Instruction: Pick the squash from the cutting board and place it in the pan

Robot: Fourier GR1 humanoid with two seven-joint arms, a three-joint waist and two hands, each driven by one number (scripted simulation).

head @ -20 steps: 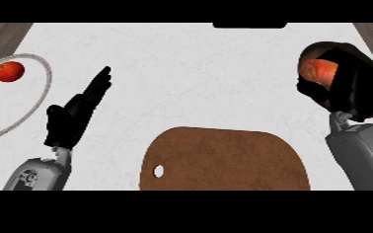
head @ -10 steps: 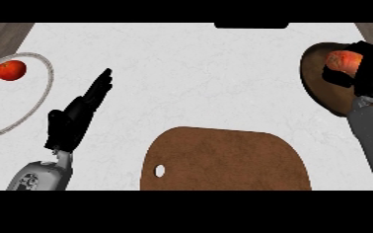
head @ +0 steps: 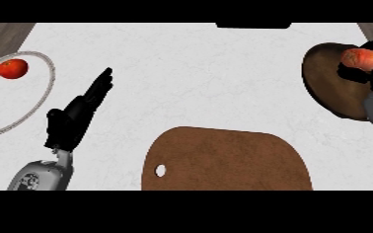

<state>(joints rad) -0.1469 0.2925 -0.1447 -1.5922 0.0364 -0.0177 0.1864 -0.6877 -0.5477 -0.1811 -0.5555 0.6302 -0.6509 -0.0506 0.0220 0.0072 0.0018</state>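
Note:
An orange squash (head: 357,57) shows at the far right, over the dark brown pan (head: 328,81). My right hand (head: 354,73) is curled round it there, mostly cut off by the view's right edge. The brown cutting board (head: 226,160) lies at the bottom centre with nothing on it. My left hand (head: 73,118) rests open at the left, fingers straight and pointing up toward the right.
A plate (head: 44,96) with a pale rim sits at the left edge and holds a red tomato (head: 13,68). A dark object (head: 253,25) sits at the counter's far edge. White counter lies between the board and the plate.
My right hand has carried the squash further right over the pan, and the forearm has slid out of view. The left hand has not moved.

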